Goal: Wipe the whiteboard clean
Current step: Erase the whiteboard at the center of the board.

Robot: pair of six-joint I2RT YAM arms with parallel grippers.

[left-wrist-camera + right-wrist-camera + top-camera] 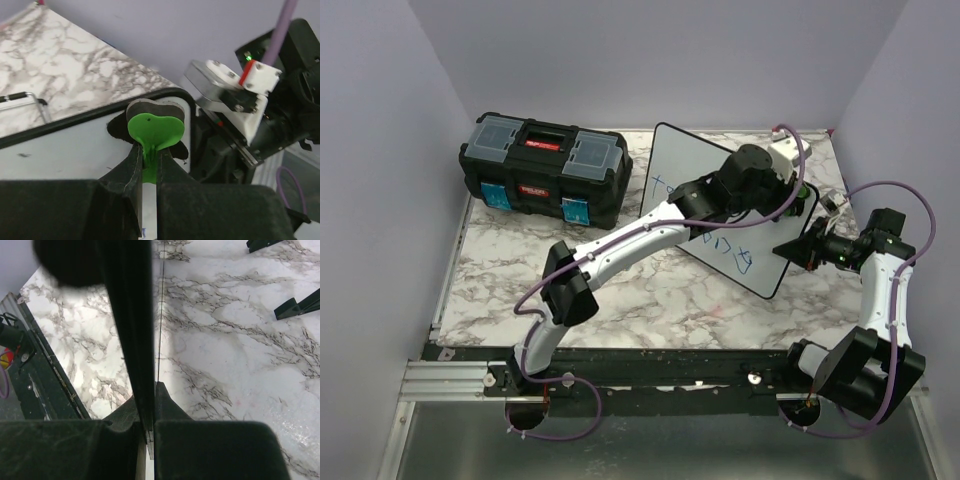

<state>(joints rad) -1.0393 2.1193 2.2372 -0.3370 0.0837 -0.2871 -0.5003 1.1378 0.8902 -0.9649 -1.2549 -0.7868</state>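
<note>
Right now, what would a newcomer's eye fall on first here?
The whiteboard with blue writing, on the marble table, its edge gripped by the right hand. The left hand holds a green eraser at one corner. A black toolbox sits at the back left.

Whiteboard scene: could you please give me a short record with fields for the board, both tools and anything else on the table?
whiteboard: on the marble table, blue lettering not yet erased
left tool: shut on green-handled eraser, pad at the board's corner
right tool: shut on the whiteboard's edge
also present: black toolbox, back left
</note>
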